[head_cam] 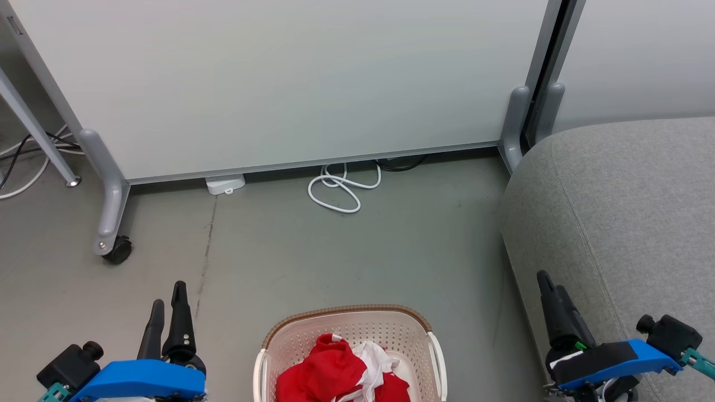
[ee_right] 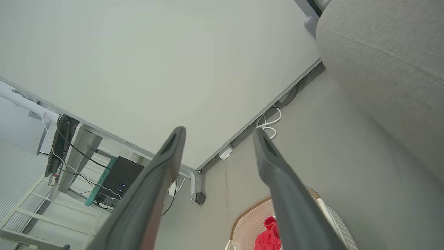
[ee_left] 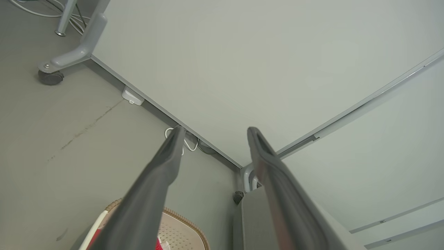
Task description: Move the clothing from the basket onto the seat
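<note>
You're at the start, I'd judge: left gripper [head_cam: 168,296] spread and empty, clothing [head_cam: 329,371] heaped in the basket [head_cam: 346,310] on the floor [head_cam: 391,245], right gripper [head_cam: 553,285] spread too, near the seat [head_cam: 631,212]. Next you must reach down into that heap. A white cable [head_cam: 341,190] lies under the wheeled panel [head_cam: 279,84] behind.

The grey floor [head_cam: 335,257] bears the basket [head_cam: 349,308], the seat [head_cam: 625,195] and a coiled white cable [head_cam: 342,185].

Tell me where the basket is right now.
Head view: the basket sits on the floor at bottom centre, between the left gripper and right gripper, left of the seat.
</note>
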`<state>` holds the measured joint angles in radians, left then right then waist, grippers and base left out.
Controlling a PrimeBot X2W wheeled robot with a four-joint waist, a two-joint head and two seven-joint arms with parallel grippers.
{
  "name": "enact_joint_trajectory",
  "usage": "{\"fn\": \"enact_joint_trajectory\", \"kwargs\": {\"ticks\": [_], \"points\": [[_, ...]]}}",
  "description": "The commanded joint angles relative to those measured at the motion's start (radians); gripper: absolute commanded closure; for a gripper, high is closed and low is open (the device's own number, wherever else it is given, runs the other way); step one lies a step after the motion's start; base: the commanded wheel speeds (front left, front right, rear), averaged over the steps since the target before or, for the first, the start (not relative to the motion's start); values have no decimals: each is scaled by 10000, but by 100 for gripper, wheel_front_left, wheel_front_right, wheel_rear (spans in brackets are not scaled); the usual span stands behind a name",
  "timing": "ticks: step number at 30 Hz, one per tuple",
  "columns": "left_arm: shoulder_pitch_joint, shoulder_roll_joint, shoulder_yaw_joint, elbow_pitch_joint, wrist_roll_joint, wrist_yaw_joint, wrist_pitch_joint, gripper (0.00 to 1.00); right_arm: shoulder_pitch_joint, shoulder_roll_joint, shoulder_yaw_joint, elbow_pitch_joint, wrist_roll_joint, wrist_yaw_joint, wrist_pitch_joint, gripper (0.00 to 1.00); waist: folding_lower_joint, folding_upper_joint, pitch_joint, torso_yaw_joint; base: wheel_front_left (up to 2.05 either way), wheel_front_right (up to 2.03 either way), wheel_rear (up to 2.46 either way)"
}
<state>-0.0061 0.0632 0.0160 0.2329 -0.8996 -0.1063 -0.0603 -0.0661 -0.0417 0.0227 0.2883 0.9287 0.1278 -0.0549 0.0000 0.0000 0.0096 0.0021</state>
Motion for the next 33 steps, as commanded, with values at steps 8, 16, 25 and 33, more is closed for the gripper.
{"fn": "enact_joint_trajectory", "kwargs": {"ticks": [8, 16, 25, 33], "points": [[-30, 136, -150, -196, 1405, -12, -358, 0, -308, -66, 124, -158, -1473, 26, -320, 0, 0, 0, 9, -4, 0, 0, 0], [-2, 164, -242, -137, 2389, -36, -602, 0, -321, -75, 277, -185, -2475, 26, -541, 0, 0, 0, 10, 0, 0, 0, 0], [29, 164, -399, 33, 3301, -89, -856, 0, -337, -82, 426, -219, -3498, 28, -733, 0, 0, 0, 20, 15, 0, 0, 0], [-47, 179, -495, 196, 4042, -113, -1060, 0, -343, -87, 555, -199, -4272, 30, -852, 0, 0, 0, 12, 35, 0, 0, 0]]}}
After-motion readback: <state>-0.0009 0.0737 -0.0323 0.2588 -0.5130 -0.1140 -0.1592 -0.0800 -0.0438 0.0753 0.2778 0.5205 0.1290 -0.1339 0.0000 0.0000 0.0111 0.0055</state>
